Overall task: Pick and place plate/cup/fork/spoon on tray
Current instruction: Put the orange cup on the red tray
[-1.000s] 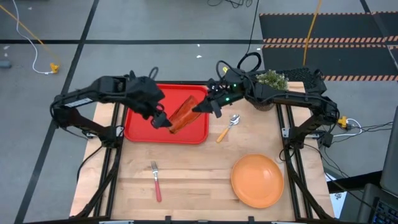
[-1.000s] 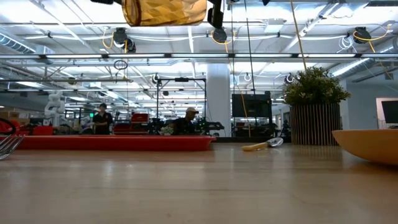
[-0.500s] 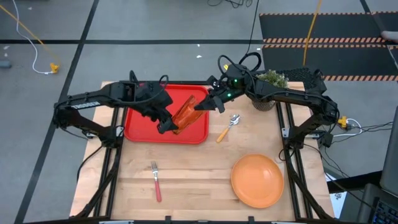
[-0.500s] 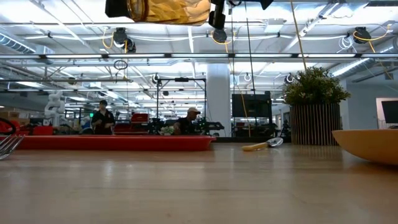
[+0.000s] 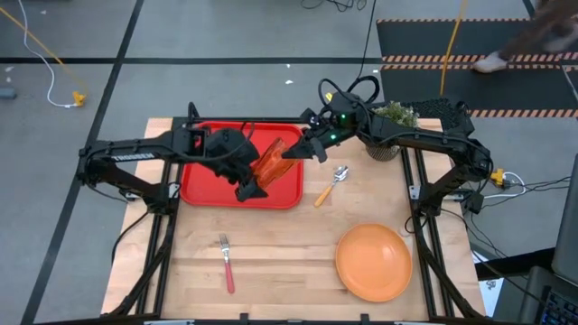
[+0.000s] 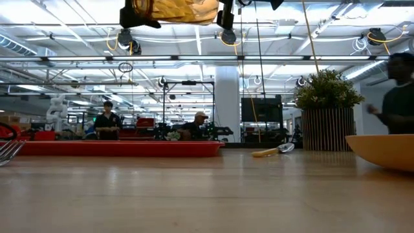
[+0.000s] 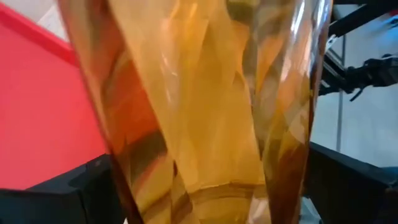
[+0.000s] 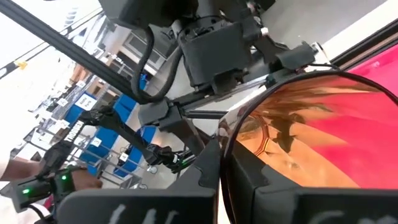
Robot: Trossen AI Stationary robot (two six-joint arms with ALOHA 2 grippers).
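The amber cup (image 5: 269,164) lies on its side high above the red tray (image 5: 203,185); it also shows at the top of the low view (image 6: 174,10). My right gripper (image 5: 293,153) is shut on its rim end. My left gripper (image 5: 247,187) is at its base end, with the cup (image 7: 205,106) between its fingers. The orange plate (image 5: 373,262) lies flat at the near right. The fork (image 5: 226,262) lies near the front left. The spoon (image 5: 330,185) lies right of the tray. My left gripper has the cup's base end (image 7: 211,199) between its two fingers (image 7: 56,193), which stand against its two opposite walls. The fingers come slanting down from the table's left, along the cup. My right gripper pinches the cup's rim wall (image 8: 225,146), one finger (image 8: 298,186) inside and one outside. It comes from the table's far right. The cup is held clear of the tray, on its side.
A potted plant (image 5: 393,117) stands at the far right corner, behind my right arm. Bare wood lies between the fork and the plate. A person (image 6: 398,97) passes behind the table on the right.
My left gripper has moved toward the table's right and near edges, along the cup to its base end, and now has the cup between its fingers. The cup has stayed high above the tray in my right gripper.
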